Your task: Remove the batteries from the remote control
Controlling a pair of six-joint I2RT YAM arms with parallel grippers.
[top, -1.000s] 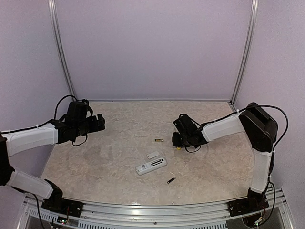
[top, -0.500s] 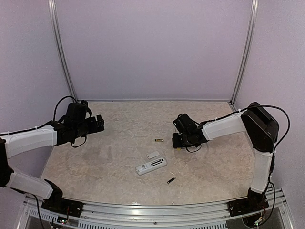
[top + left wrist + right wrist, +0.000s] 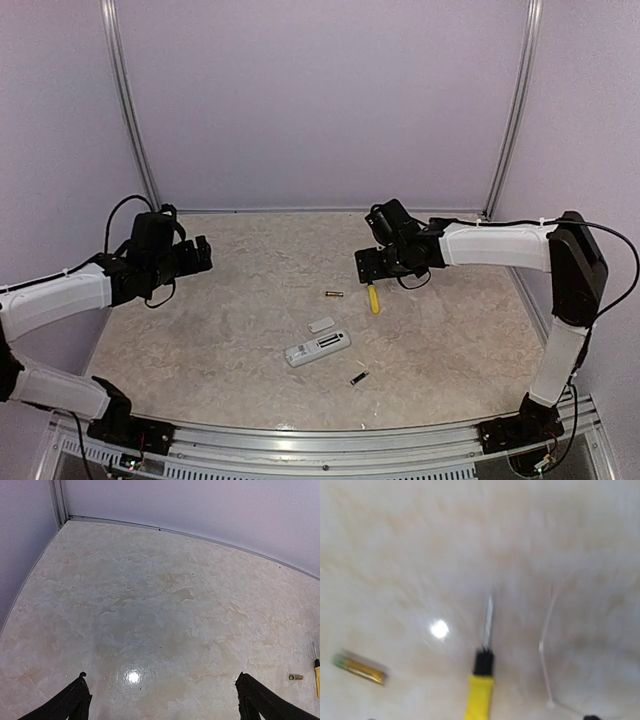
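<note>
The white remote control [image 3: 317, 349] lies at the table's front middle. A brassy-gold battery [image 3: 334, 294] rests behind it, also seen as a blurred battery [image 3: 360, 667] in the right wrist view. A dark battery [image 3: 359, 378] lies in front of the remote, to its right. My right gripper [image 3: 368, 268] hovers behind the gold battery, open and empty, only its dark tips showing at the edge of its blurred wrist view. Far off at the left, my left gripper [image 3: 200, 252] hangs open over bare table, its fingers [image 3: 75, 702] spread wide with nothing between them.
A yellow-handled screwdriver [image 3: 373, 299] lies loose on the table just in front of my right gripper, shaft pointing away in the right wrist view [image 3: 482, 690]. A small white cover piece [image 3: 321, 324] sits just behind the remote. Walls close the back and sides.
My right gripper has opened, let go of the screwdriver and lifted back away from it. The screwdriver now lies on the table. My left arm has drawn slightly left.
</note>
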